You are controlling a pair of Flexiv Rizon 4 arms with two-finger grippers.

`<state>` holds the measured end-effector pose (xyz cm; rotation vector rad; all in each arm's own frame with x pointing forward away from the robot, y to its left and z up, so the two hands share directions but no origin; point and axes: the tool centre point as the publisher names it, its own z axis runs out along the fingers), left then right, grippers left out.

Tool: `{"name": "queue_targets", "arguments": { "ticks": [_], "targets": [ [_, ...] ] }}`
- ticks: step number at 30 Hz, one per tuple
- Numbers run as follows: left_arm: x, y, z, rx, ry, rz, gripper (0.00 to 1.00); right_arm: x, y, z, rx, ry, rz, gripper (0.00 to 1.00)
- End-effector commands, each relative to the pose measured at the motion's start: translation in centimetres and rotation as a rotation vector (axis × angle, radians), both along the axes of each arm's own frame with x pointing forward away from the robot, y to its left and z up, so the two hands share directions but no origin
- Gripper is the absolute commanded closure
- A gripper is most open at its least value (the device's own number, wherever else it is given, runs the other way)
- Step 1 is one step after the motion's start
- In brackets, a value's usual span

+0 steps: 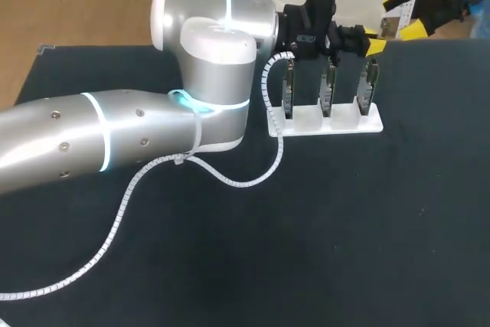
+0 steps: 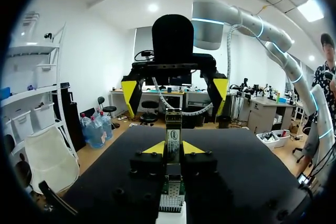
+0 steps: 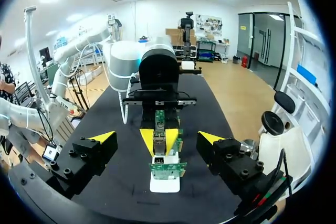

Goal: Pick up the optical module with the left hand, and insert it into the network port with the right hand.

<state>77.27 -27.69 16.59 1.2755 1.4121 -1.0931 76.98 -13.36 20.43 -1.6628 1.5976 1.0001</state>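
My left arm [image 1: 115, 135] reaches over to the white stand [image 1: 325, 124]. Three green boards [image 1: 329, 86] stand up in it. A curly cable [image 1: 269, 93] hangs just beside the stand. The right gripper [image 1: 404, 13] hangs past the stand.

In the left wrist view, the left gripper [image 2: 173, 148] squeezes the optical module [image 2: 173, 132] from both sides, right above the stand.

In the right wrist view, the right gripper is wide open and holds nothing. The stand sits ahead of it.

The module could tip or slip if it is pulled crookedly. The boards sit close together, so one could get bumped.
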Motion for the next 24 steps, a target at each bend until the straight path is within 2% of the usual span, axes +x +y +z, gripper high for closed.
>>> {"name": "queue_targets", "arguments": {
  "ticks": [1,20,21,22,23,24],
  "targets": [
    [0.2,-0.1,0.0,0.002,0.001,-0.004,1.00,-0.2,0.5,-0.1,-0.002,-0.002,-0.002,0.00],
    [0.2,-0.1,0.0,0.002,0.001,-0.004,1.00,0.0,1.5,-0.4,-0.002,0.004,0.003,0.00],
    [0.2,-0.1,0.0,0.002,0.001,-0.004,1.00,0.1,1.5,-0.5,-0.003,0.003,0.003,0.38],
    [0.2,-0.1,0.0,0.002,0.001,-0.004,1.00,0.1,1.5,-0.5,-0.003,0.003,0.003,0.59],
    [0.2,-0.1,0.0,0.002,0.001,-0.004,1.00,0.1,1.5,-0.5,-0.002,0.001,0.002,0.94],
    [0.2,-0.1,0.0,0.002,0.001,-0.004,1.00,0.1,1.5,-0.5,-0.002,-0.002,0.002,1.00]
  ]
}}
